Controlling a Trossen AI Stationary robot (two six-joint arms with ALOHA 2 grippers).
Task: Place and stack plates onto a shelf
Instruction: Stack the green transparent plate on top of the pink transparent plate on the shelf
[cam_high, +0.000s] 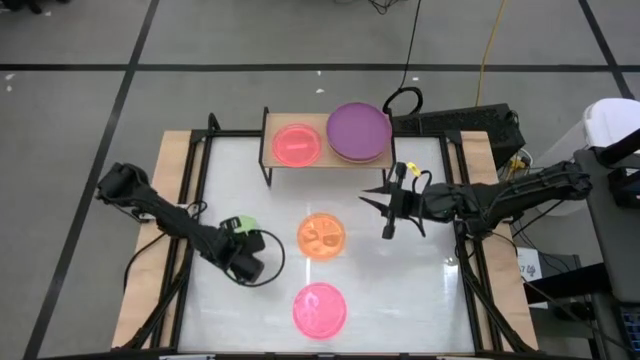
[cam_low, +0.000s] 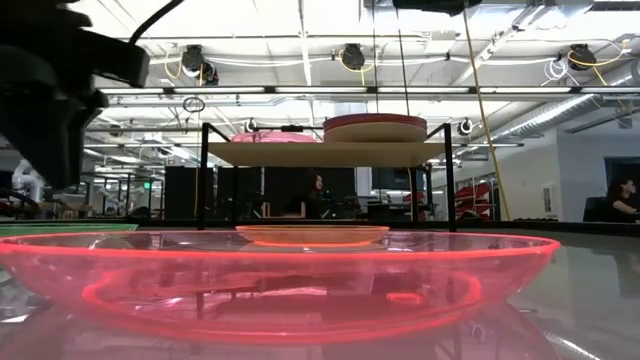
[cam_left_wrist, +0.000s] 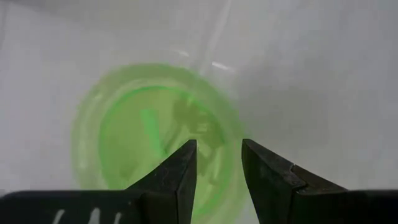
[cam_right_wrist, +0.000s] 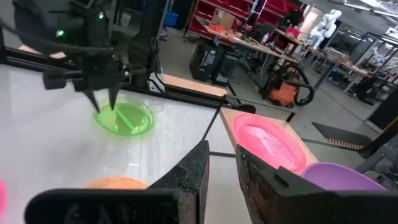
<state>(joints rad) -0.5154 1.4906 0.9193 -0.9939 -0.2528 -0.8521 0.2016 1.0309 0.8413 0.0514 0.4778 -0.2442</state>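
**Left gripper poised over the green plate, a pink plate and a stack already on the shelf**

Seen from above, the low light-wood shelf on black metal legs stands at the table's 12 o'clock edge. On its left half lies a small round pink plastic plate; on its right half sits a large round purple plastic plate, topping a stack whose lower plates show only as rims in the low view.

At the centre of the white tabletop rests a small translucent orange plate. A second small pink plate lies at 6 o'clock from it, near the front edge.

The small translucent green plate lies at 9 o'clock from the orange one. The left gripper hangs directly above it, fingers parted by a narrow gap and grasping nothing.

The right gripper hovers at 3 o'clock of the orange plate, below the shelf's right end, its fingers slightly apart and empty.
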